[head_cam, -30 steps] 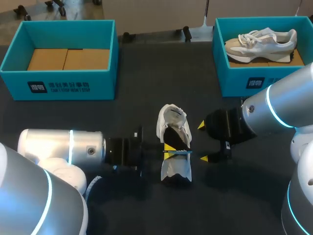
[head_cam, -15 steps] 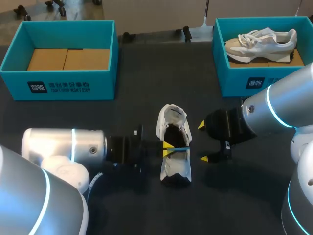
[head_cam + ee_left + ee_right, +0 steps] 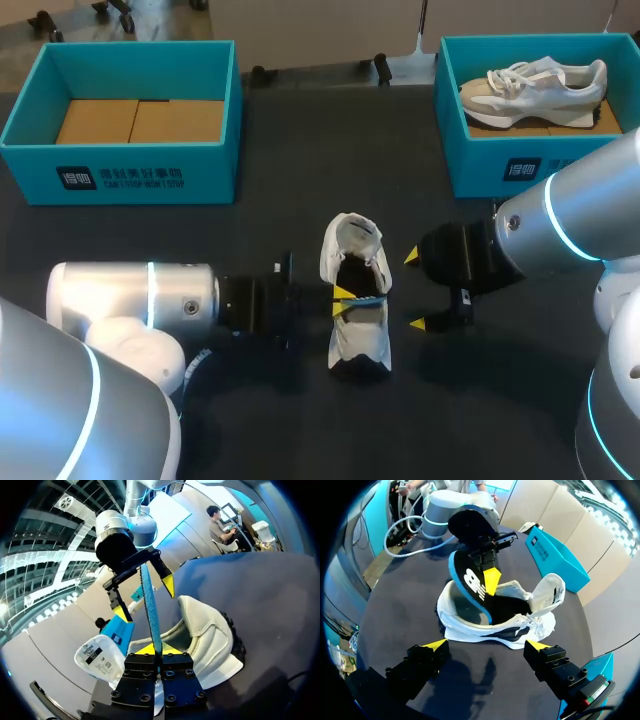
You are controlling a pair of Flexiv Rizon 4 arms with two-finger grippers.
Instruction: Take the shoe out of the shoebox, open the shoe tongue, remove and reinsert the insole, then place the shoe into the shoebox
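A dark table (image 3: 300, 150) carries everything. Well ahead of the left claw (image 3: 345, 300) stands a teal cardboard shoebox with a brown floor (image 3: 120, 168). A second teal shoebox (image 3: 480, 165) sits well ahead of the right claw (image 3: 415, 290) and holds a white lace-up sneaker (image 3: 535, 85).

The silver left arm (image 3: 130, 305) and silver right arm (image 3: 580, 220) meet near the middle, one on each side of a white and black shoe with its tongue folded back (image 3: 362, 345). This shoe lies on the table outside both boxes, between the two claws.

The left claw is over the shoe's opening, pinched closed on a black insole with a blue rim (image 3: 470, 587). The insole stands on edge between the yellow tips and curves down, its lower end inside the shoe.

The right claw (image 3: 487, 645) is spread wide and holds nothing, just beside the shoe, which lies ahead of its fingers.
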